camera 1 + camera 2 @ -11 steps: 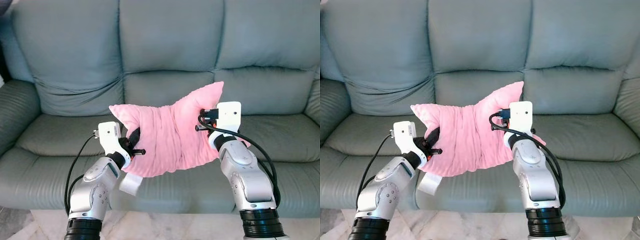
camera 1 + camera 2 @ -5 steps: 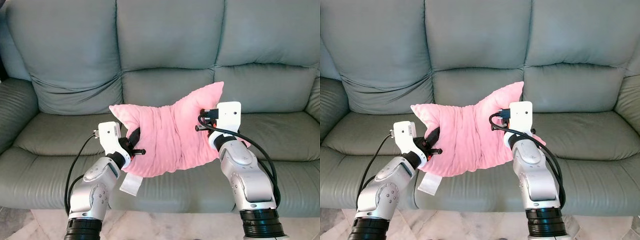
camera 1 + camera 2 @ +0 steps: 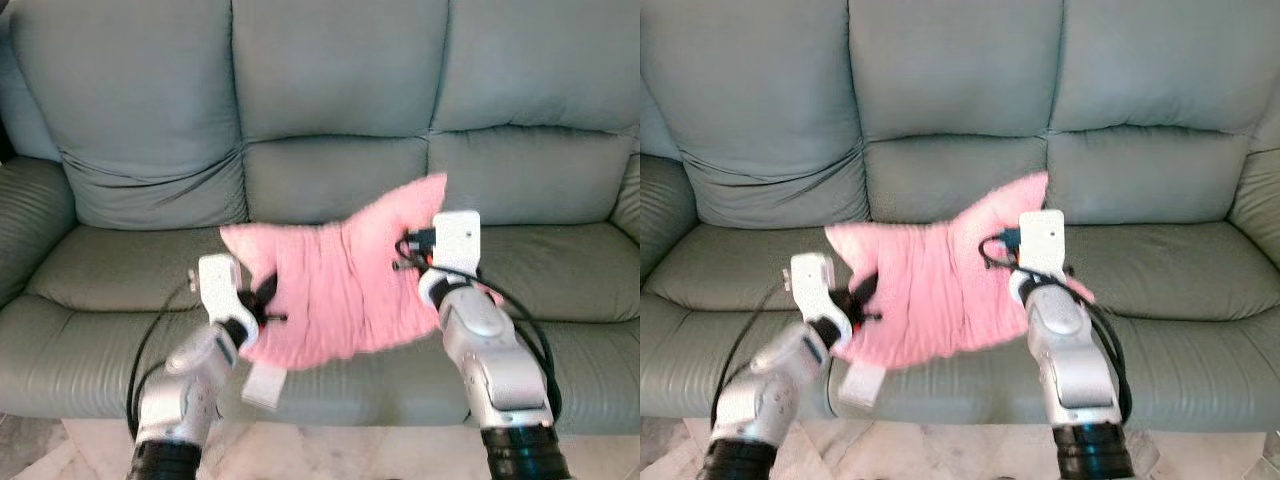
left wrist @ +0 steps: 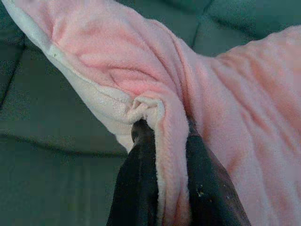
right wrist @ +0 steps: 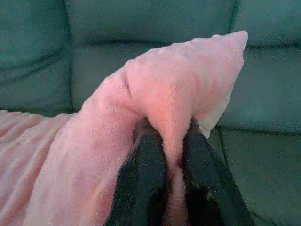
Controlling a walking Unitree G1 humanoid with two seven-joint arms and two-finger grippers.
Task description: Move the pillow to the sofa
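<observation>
A pink fleece pillow (image 3: pixel 340 285) hangs stretched between my two arms, in the air over the front of the grey-green sofa's (image 3: pixel 330 110) middle seat. My left gripper (image 4: pixel 165 136) is shut on the pillow's (image 4: pixel 225 108) left edge, a fold pinched between its black fingers (image 4: pixel 141 179). On the opposite side my right gripper (image 5: pixel 170 136) is shut on the pillow's (image 5: pixel 155 94) upper right corner. A white label (image 3: pixel 262 384) dangles below the pillow near my left arm.
The sofa has three seat cushions and three back cushions, with padded arms at both ends (image 3: pixel 30 220). Pale tiled floor (image 3: pixel 330 455) runs along the sofa's front base.
Both arms and the pillow have dropped slightly and look motion-blurred now. The camera has hardly moved. Both grips are unchanged.
</observation>
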